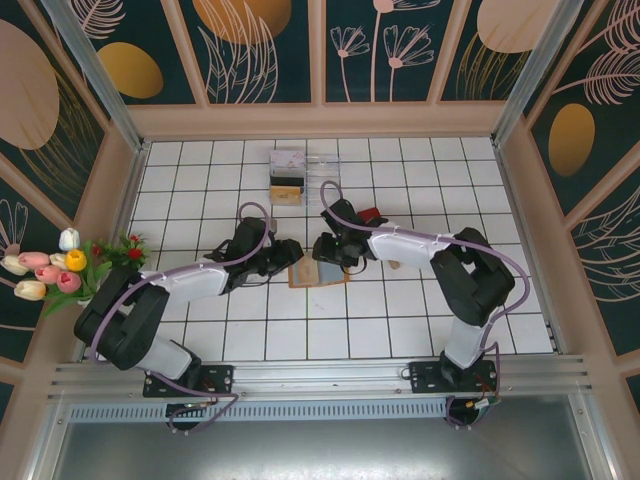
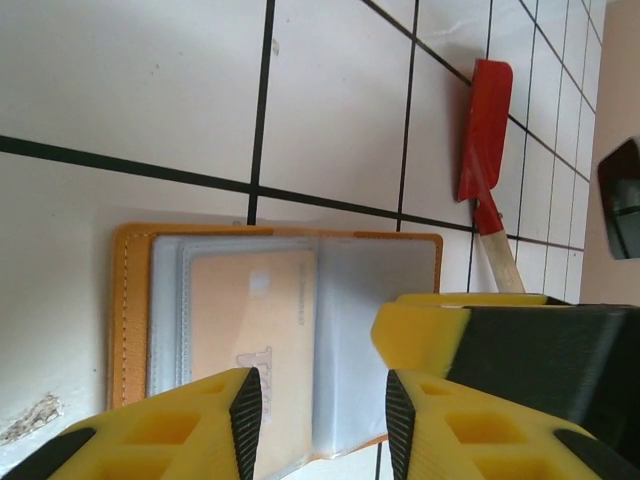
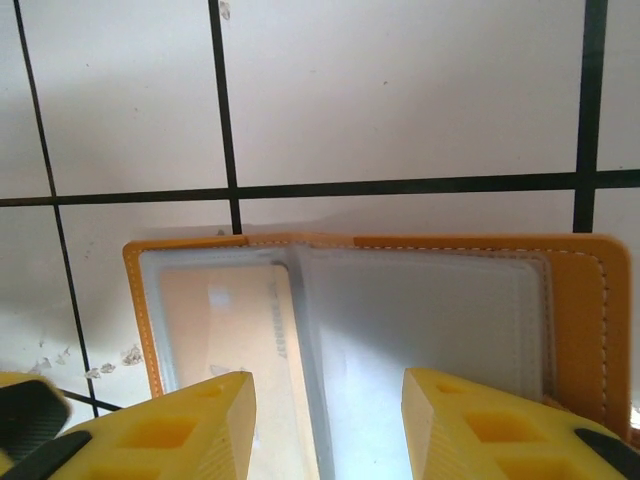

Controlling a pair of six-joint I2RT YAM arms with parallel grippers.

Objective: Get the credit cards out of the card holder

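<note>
The card holder (image 1: 320, 274) lies open like a book on the white tiles, between the two grippers. Its tan-orange rim (image 2: 128, 300) frames grey-blue clear sleeves. A pale peach credit card (image 2: 250, 310) sits inside the left sleeve, and it is also in the right wrist view (image 3: 225, 320). My left gripper (image 2: 325, 425) hovers open over the card's right edge and the sleeve fold. My right gripper (image 3: 328, 430) is open too, straddling the middle fold of the card holder (image 3: 580, 300). One yellow right finger (image 2: 425, 325) reaches into the left wrist view.
A red spatula with a wooden handle (image 2: 485, 140) lies just beyond the holder, partly under the right arm (image 1: 372, 214). A clear plastic box (image 1: 290, 170) stands at the back. Flowers (image 1: 60, 265) lie past the left wall. Raised walls ring the floor.
</note>
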